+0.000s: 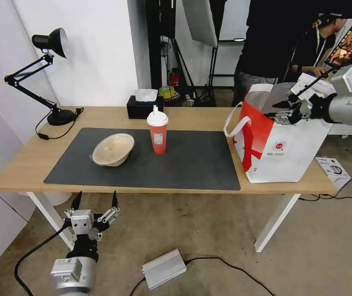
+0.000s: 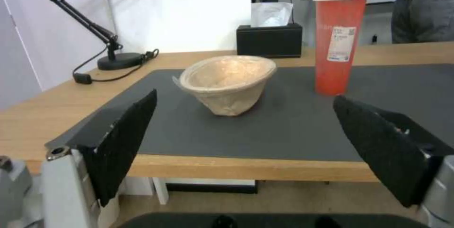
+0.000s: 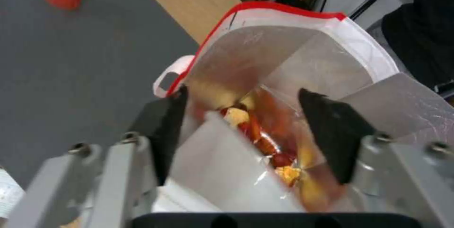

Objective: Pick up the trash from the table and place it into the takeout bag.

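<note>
Left gripper [image 1: 95, 200], jaws spread wide and empty, sits in front of the table edge, nearest the shallow beige paper bowl [image 1: 113, 149] straight ahead; right gripper [image 3: 246, 132], open and empty, hangs over the boxy white-and-red takeout bag [image 1: 280, 144].

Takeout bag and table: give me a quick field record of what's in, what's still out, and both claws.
takeout bag: upright at the table's right end, mouth open
in bag: bowl with red food scraps
on mat: beige paper bowl, tilted; red drink cup, upright
right claw: open, over the bag's mouth
left claw: open, in front of the table's near edge, facing the bowl
</note>
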Tool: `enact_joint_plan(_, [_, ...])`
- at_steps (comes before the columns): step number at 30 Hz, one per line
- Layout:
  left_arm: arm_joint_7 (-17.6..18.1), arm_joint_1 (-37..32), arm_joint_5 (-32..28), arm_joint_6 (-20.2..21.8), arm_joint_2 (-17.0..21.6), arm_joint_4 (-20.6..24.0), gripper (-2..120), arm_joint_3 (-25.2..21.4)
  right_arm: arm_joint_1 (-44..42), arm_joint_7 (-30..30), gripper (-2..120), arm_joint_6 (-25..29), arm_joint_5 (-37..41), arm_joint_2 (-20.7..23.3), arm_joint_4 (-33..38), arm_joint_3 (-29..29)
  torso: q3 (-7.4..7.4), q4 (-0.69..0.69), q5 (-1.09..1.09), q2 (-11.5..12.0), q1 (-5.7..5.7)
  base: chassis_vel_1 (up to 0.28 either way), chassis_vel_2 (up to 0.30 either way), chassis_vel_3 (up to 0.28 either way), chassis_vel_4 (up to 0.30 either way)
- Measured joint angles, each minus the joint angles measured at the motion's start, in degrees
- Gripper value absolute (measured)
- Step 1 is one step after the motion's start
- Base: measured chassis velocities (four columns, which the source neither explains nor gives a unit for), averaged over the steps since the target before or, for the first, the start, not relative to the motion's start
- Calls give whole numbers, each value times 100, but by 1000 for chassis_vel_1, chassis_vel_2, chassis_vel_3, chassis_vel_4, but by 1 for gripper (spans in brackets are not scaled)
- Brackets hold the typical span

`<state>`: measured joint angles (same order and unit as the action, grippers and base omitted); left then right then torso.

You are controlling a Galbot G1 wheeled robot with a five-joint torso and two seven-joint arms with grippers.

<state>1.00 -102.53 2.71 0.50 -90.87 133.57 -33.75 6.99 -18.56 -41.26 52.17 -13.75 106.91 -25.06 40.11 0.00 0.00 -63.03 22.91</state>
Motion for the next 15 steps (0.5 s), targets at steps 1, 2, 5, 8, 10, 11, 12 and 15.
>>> enact_joint_plan(1, [0, 0, 0, 0, 0, -1, 100, 0, 1, 2, 70, 0, 0, -1, -1, 0, 0, 0, 0, 0, 0, 0, 0, 0, 0])
enact_joint_plan(2, [0, 1, -1, 0, 2, -3, 100, -2, 1, 10, 76, 0, 1, -8, -2, 1, 0, 0, 0, 0, 0, 0, 0, 0, 0])
enact_joint_plan(5, [0, 2, -2, 0, 3, -6, 100, -2, -5, 46, 84, 0, 7, -38, -3, 30, 0, 0, 0, 0, 0, 0, 0, 0, 0])
enact_joint_plan(8, [-1, 4, -5, 0, 5, -9, 100, -5, -10, 169, 95, 0, 58, -90, -7, 102, 0, 0, 0, 0, 0, 0, 0, 0, 0])
enact_joint_plan(10, [-1, 8, -11, 0, 9, -12, 100, -16, -12, 343, 98, 0, 124, -166, -26, 230, 0, 0, 0, 0, 0, 0, 0, 0, 0])
enact_joint_plan(11, [-1, 11, -15, 0, 11, -13, 100, -23, -12, 459, 98, 0, 172, -218, -44, 331, 0, 0, -1, 0, 0, 0, 0, 0, 0])
enact_joint_plan(12, [-1, 15, -17, 0, 11, -14, 100, -28, -4, 619, 99, 0, 255, -272, -47, 425, 0, 0, 0, 0, 0, 0, 0, 0, 0])
enact_joint_plan(15, [-1, 26, -20, 0, 7, -21, 100, -34, 62, 912, 100, 5, 404, -375, -46, 556, 0, 0, -1, 0, 0, 0, 0, 0, 0])
